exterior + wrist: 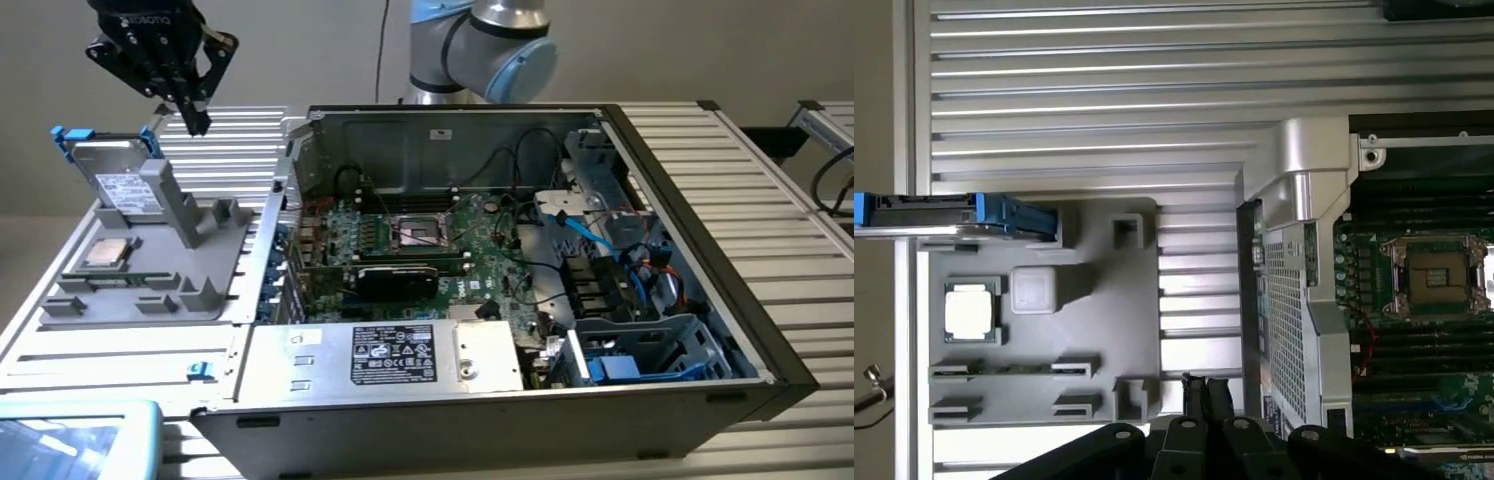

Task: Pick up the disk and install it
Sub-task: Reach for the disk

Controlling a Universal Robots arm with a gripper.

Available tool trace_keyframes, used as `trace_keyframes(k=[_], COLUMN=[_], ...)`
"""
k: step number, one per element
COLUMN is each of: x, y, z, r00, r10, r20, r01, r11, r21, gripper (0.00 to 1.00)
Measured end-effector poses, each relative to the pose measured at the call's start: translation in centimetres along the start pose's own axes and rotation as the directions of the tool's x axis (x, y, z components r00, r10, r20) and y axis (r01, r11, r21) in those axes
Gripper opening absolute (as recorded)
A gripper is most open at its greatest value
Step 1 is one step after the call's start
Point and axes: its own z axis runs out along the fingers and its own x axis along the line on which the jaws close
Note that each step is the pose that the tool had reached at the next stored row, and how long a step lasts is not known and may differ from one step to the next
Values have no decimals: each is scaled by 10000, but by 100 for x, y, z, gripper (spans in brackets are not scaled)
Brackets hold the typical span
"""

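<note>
Black gripper (198, 120) hangs at the exterior view's upper left, jaws together, nothing between them. Tips point down, above the disk and slightly toward the exterior view's right of it, clear of it with no contact.

Disk (118, 185) is a flat grey-silver hard drive with a white printed label in a bright blue plastic carrier. It stands on edge at the far end of the grey plastic fixture tray (214, 300), not installed. The wrist view catches it edge-on, blue carrier facing the camera.

Small square silver processor chip (107, 255) lies flat in the same tray, nearer the exterior camera than the disk.

The tray sits on the ribbed aluminium counter (747, 170), just beside the open dark desktop computer case (534, 430), on the exterior view's left of it. Inside the case there is a green motherboard (454, 270) with a bare processor socket (416, 232). A large silver box with a black label (400, 355) sits along the near edge.
</note>
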Motion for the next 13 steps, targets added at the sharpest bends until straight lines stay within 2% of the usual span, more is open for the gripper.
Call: trace_keyframes(k=[7, 10, 13], x=[284, 363, 427], y=[90, 101, 110], z=[1, 1, 0], r00=[10000, 10000, 10000], r10=[-6, -18, -28], r20=[-3, -34, -94], r01=[6, 18, 28], r11=[10000, 10000, 10000], r21=[0, 1, 4], gripper=[11, 11, 11])
